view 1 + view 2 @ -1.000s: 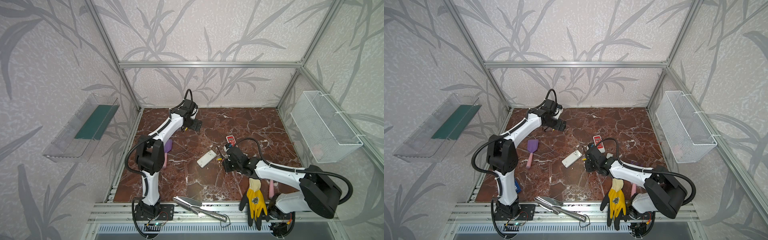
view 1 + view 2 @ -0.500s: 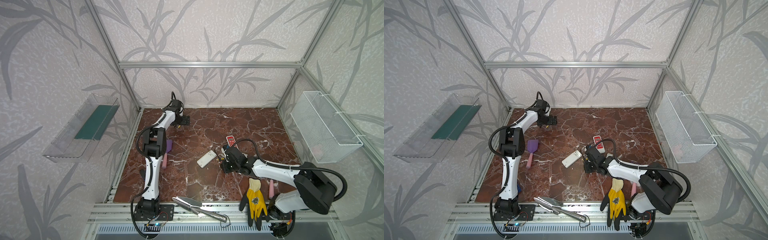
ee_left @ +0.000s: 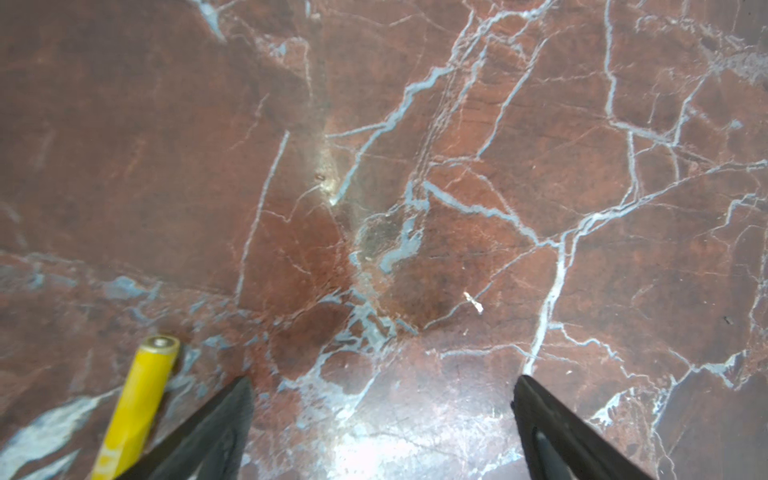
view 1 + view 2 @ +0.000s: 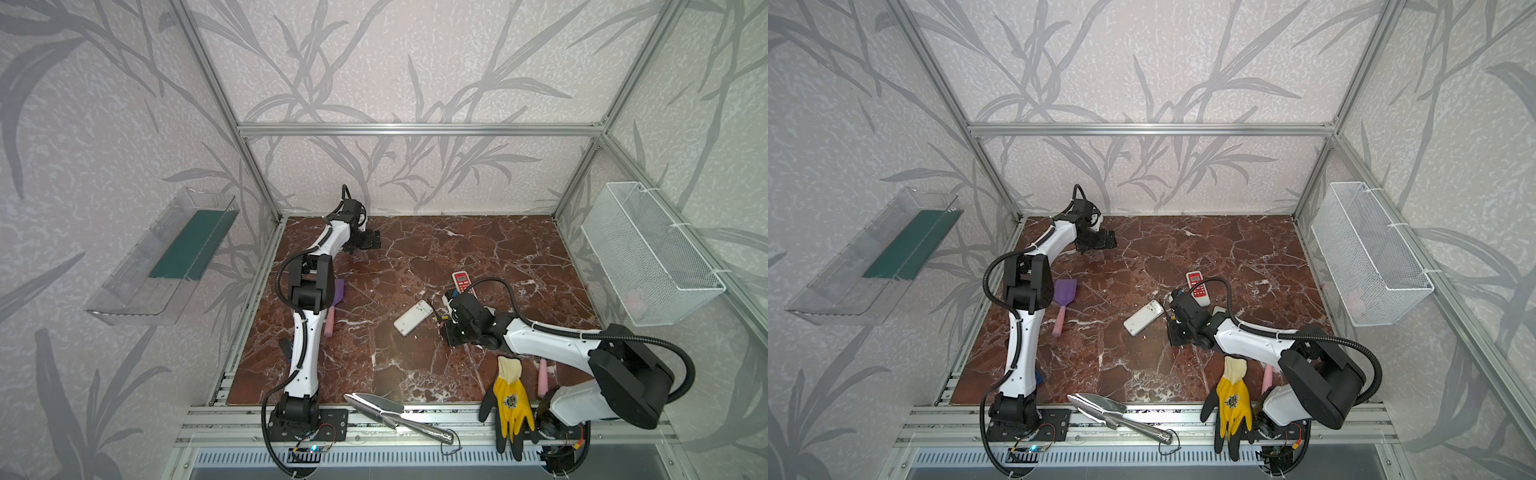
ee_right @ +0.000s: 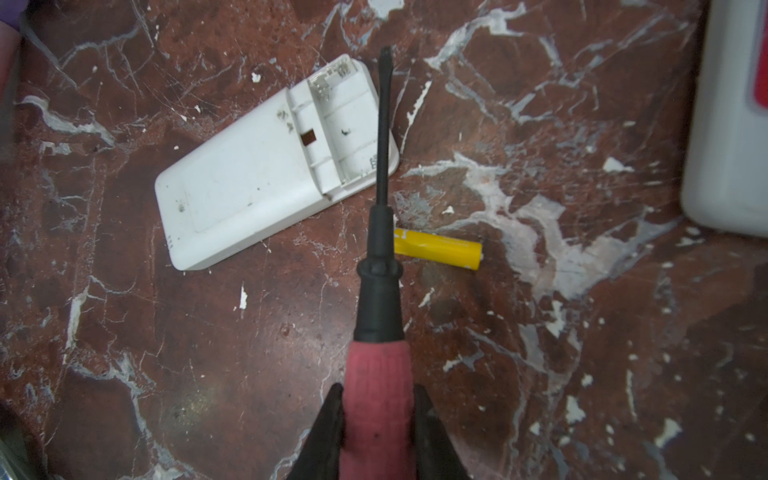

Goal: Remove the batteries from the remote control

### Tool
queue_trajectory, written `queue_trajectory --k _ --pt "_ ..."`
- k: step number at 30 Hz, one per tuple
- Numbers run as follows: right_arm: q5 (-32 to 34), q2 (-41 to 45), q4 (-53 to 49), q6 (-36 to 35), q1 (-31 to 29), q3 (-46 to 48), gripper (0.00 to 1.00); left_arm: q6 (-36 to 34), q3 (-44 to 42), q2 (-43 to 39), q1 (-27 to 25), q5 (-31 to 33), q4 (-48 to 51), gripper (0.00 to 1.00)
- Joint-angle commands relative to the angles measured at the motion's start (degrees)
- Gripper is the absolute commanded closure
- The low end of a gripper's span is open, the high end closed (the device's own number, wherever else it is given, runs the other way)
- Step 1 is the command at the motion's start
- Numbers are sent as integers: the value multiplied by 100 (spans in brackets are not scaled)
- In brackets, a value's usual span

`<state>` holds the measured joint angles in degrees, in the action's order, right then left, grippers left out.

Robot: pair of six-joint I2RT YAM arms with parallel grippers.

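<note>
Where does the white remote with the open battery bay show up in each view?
In a top view: white remote, mid-table, just left of the right arm's wrist.
In a top view: same spot.
Left wrist: not in it.
Right wrist, back up, bay open, partly under the screwdriver shaft.
Shared landmark: the red remote nearby.

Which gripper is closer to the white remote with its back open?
Right. The right gripper, shut on the screwdriver, sits just beside the white remote. The left gripper is open, far off at the back left corner of the table.
</note>
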<state>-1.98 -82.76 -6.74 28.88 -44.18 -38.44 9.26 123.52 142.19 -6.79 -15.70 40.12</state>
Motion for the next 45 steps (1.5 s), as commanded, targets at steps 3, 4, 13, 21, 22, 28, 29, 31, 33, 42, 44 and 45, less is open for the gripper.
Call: queue_trajectory --k 3,4,13,21,22,28,29,31,33,42,44,45 --pt "84 134 -104 -36 24 -121 100 -9 229 -42 56 -299 86 2" --pt "75 114 -94 -45 24 -127 100 -49 284 -105 58 -169 73 2" --pt "-82 -206 41 -14 24 -196 100 383 979 -8 574 395 -18 0" --pt "-136 -231 -17 20 15 -215 100 938 1610 662 941 357 317 1" --pt "-146 -222 -16 25 15 -217 100 983 1621 694 974 338 305 0" --pt "-136 -126 -57 98 -28 -186 100 1278 1714 920 1160 24 260 1" --pt "-136 -119 -60 106 -29 -180 100 1294 1719 933 1171 -15 247 1" --pt "-136 -109 -71 109 -38 -173 100 1307 1719 944 1180 -51 229 0" --pt "-135 -100 -76 109 -38 -169 100 1307 1719 957 1186 -124 198 0" --pt "-110 -19 -100 100 -40 -129 99 1220 1704 1013 1183 -247 263 1" --pt "-101 -12 -106 100 -42 -129 99 1188 1688 1016 1184 -238 294 1" --pt "-101 -4 -104 100 -39 -129 99 1184 1686 1014 1186 -236 304 1"
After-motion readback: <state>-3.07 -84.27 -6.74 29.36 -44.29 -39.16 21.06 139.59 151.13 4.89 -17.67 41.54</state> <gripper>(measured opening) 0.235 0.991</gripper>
